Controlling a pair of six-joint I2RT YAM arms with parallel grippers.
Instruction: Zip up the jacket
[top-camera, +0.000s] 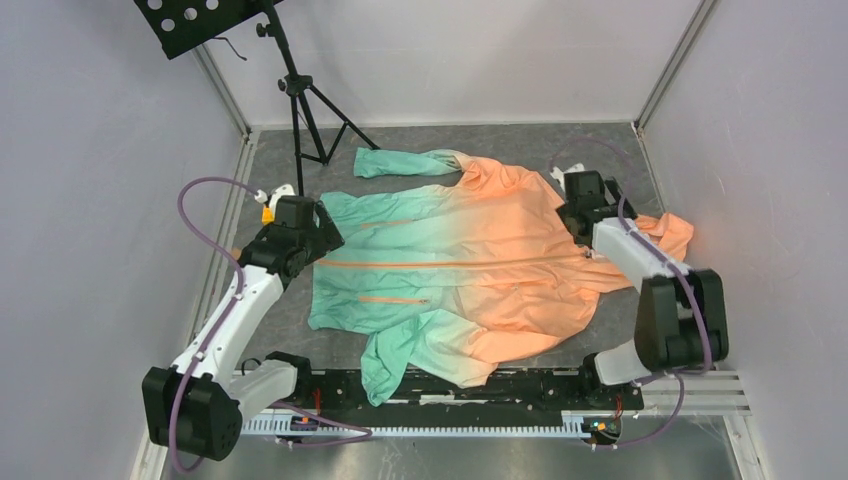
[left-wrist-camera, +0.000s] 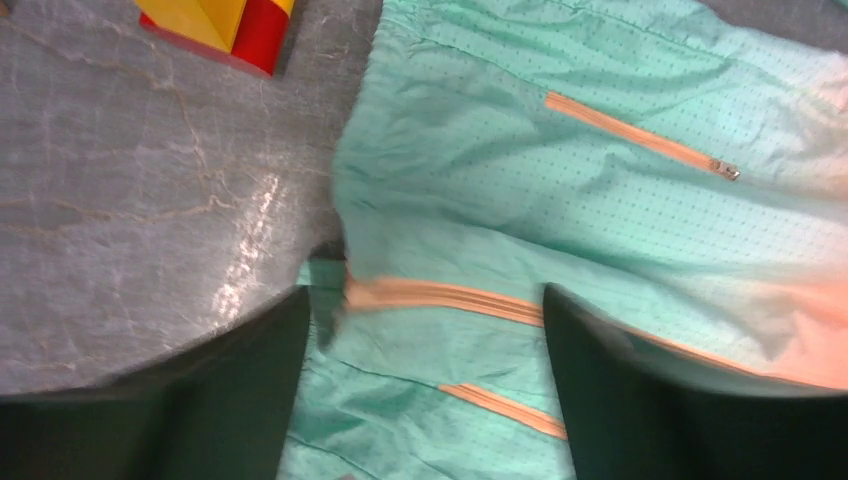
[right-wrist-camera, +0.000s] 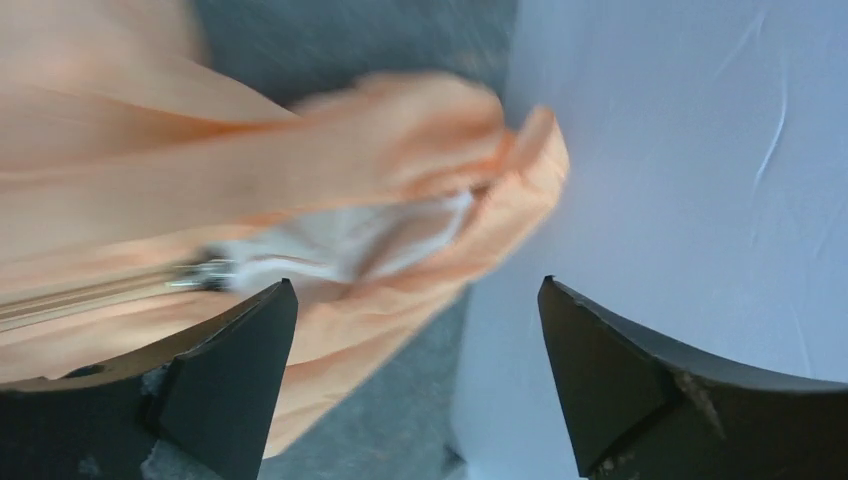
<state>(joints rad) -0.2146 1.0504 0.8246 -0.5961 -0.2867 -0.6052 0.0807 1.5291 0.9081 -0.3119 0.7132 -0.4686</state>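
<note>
The jacket (top-camera: 470, 270) lies spread flat on the grey table, mint green on the left fading to peach on the right. Its orange front zipper (top-camera: 450, 263) runs as one line from hem to collar. My left gripper (top-camera: 325, 240) hovers open over the hem end, and the zipper's bottom end (left-wrist-camera: 440, 297) lies between its fingers (left-wrist-camera: 220, 400). My right gripper (top-camera: 578, 222) is open at the collar end, holding nothing. The metal zipper pull (right-wrist-camera: 200, 272) and peach collar fabric (right-wrist-camera: 400, 150) show just beyond its left finger (right-wrist-camera: 230, 370).
A black stand on a tripod (top-camera: 300, 100) rises at the back left. A yellow and red block (left-wrist-camera: 225, 25) sits on the table beside the jacket's hem. White enclosure walls (right-wrist-camera: 680, 150) close in on the sides. The collar end (top-camera: 670, 232) lies by the right arm.
</note>
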